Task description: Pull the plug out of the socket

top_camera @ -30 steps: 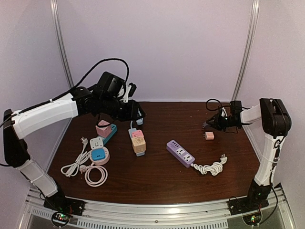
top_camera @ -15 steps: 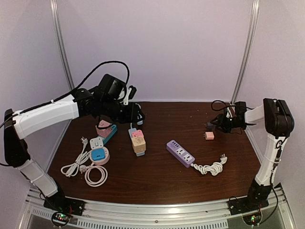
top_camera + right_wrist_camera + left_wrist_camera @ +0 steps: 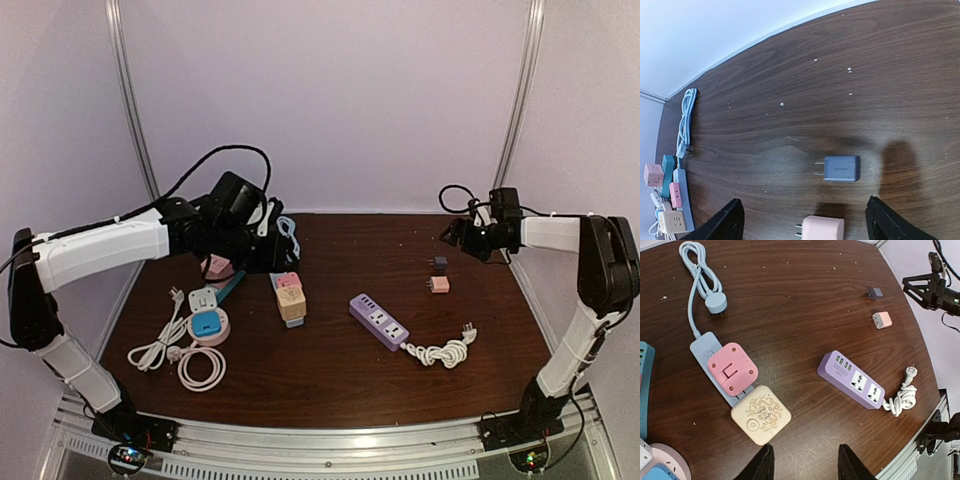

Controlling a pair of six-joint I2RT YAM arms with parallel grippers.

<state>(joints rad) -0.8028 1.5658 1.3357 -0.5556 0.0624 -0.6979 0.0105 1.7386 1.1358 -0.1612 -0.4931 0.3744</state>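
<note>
Grey-blue plug flat on surface, prongs aimed leftward, right tool spread wide, left tool parted, both empty.

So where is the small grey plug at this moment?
In the top view the grey plug lies on the right side of the table, just behind the pink plug, right of the purple power strip.

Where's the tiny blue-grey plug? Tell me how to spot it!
Go to the right side of the brown table, near the right gripper. Two tiny plugs lie there alone; the blue-grey plug is farther back, the pink plug nearer the arms.
</note>
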